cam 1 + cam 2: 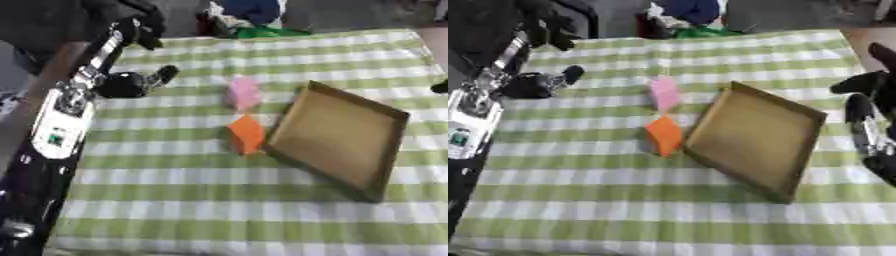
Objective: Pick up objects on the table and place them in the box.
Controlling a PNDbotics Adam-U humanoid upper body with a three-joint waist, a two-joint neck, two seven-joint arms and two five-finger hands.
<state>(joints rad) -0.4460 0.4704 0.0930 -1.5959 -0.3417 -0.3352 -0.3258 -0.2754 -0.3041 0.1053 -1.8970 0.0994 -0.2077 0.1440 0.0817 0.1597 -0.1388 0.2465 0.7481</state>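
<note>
Green-and-white checked cloth (219, 220) fills the foreground and covers the table. Going outward from the orange block (247, 134): it is a small diamond-shaped piece lying just beside the left edge of the shallow brown box (341, 137), which looks empty. A pink block (242, 92) of similar size sits just behind the orange one. The left hand (131, 84) hovers over the cloth to the left of the pink block, fingers partly curled and holding nothing. The right hand (866, 85) shows at the right edge, beyond the box; whether its fingers are spread or curled cannot be told. To do this step well, the left hand should probably come over one block, close on its sides, and lift clear of the box wall before releasing inside.
</note>
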